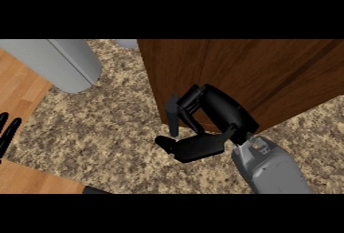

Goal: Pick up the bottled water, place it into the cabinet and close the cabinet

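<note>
Pressing against the wooden cabinet door [249, 73] in the upper right of the frame, our right hand [208, 120] has its fingers bent and curled, hooked at the door's left edge, with the thumb spread out below toward the counter. Nothing is held in it. We judge that the hand is placed like this to push the door shut, because curled fingers on the edge give a simple push and need no grasp.

Our left hand [8, 129] shows only at the left border of the frame, fingers up and relaxed, resting near the edge of the speckled stone counter [101, 132].

We cannot find the bottled water anywhere in this view. Probably it is already inside the cabinet, behind the door, but we cannot confirm this. If so, only the closing remains.

In the upper left of the frame stands a grey rounded object [64, 61]; what it is we cannot tell. A strip of light wooden floor [20, 86] appears beside it.

No brand, label or writing can be read on any surface here.
</note>
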